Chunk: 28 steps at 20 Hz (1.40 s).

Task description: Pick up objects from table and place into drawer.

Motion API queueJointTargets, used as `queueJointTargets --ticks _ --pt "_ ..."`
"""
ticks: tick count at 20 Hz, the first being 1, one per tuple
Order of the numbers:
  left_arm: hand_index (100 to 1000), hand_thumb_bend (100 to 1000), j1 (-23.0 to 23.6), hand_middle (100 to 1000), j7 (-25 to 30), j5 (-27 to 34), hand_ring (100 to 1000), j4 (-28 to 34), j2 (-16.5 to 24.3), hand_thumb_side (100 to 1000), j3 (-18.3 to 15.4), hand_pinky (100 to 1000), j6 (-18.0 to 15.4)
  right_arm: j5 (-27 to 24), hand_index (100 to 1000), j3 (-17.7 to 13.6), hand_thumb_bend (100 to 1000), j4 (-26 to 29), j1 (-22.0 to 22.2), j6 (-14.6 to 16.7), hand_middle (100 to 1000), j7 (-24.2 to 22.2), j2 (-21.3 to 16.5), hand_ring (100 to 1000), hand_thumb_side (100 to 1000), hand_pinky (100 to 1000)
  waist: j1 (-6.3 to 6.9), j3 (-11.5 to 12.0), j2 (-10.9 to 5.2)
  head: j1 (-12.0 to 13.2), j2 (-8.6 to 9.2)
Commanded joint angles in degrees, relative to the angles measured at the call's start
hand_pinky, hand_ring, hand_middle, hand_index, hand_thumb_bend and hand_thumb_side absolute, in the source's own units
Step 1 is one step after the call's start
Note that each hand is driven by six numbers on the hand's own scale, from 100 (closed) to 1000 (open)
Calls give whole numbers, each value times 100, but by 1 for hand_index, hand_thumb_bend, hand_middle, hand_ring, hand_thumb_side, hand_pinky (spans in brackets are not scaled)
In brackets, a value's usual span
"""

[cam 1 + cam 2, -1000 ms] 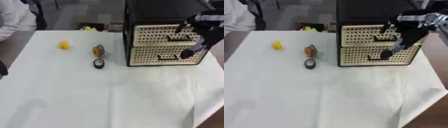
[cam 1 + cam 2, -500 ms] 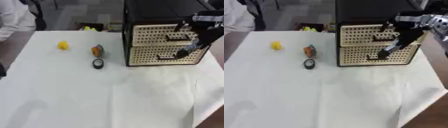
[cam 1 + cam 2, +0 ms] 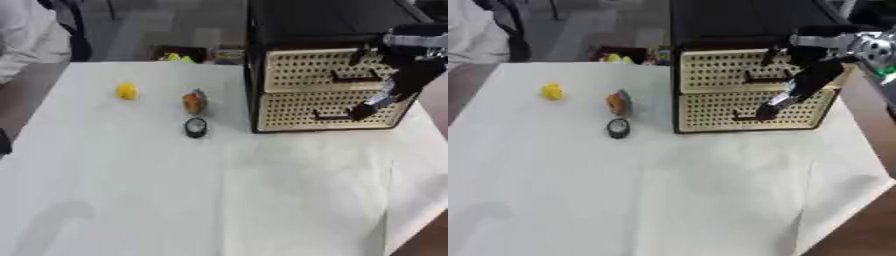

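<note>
Fronting 2 shut drawers point(image 3: 324, 91) (contents hidden), right hand point(image 3: 368, 106).

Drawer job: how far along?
Nothing stowed: both drawers of the black cabinet with perforated beige fronts look closed. In hand: right hand at the lower drawer handle. Left: small yellow object, orange object, black round object on the white table.
</note>
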<state>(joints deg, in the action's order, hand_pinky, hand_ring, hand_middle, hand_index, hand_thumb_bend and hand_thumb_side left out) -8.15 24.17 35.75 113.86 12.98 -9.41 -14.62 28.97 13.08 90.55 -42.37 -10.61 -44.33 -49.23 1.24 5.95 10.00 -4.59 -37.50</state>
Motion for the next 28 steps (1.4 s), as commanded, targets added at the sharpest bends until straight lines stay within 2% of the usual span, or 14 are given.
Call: queueJointTargets --ticks 1,7,28 --pt "713 100 -30 506 20 -20 497 73 49 980 -53 394 5 122 807 -49 1000 2 -82 50 100 -27 -129 100 551 100 -9 1 -60 2 58" --pt "713 100 -25 507 19 -29 497 73 42 981 -55 395 16 148 800 11 1000 23 -29 124 100 -156 -134 100 542 100 -14 3 -63 -1 55" --pt "713 100 -15 507 20 -50 495 73 18 984 -60 395 46 236 790 212 1000 -151 66 215 100 -377 -104 100 599 100 -22 42 -67 -21 72"
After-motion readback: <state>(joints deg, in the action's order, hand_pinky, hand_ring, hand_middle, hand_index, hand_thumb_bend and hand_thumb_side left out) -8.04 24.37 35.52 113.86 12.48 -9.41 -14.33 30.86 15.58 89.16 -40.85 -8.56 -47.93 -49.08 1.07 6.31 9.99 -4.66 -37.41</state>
